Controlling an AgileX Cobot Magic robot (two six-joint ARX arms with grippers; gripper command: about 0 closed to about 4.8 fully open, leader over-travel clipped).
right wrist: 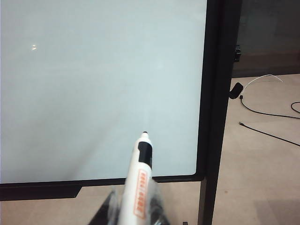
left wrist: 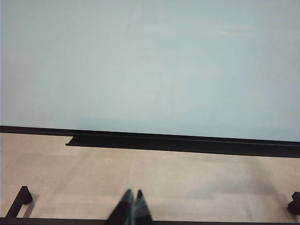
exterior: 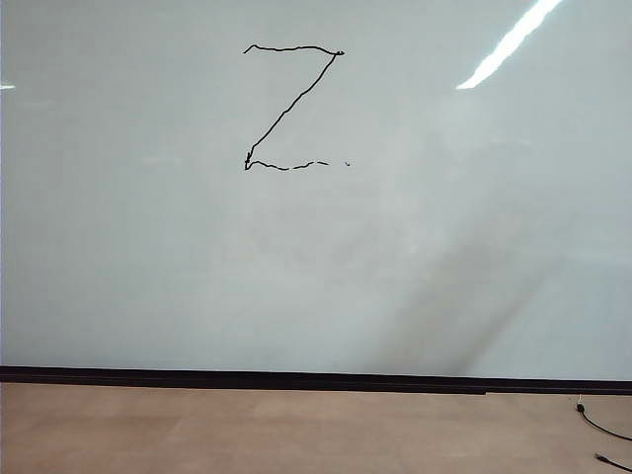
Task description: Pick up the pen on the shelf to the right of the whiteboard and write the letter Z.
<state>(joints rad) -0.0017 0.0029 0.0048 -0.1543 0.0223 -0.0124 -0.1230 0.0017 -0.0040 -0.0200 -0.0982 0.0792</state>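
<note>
The pen, white-barrelled with orange print and a dark tip, is pinched between the jaws of the right gripper, tip aimed at the whiteboard but clear of it. The letter Z stands high on the board, its bottom stroke broken. The left gripper, fingers pressed together, hangs over the beige floor.
</note>
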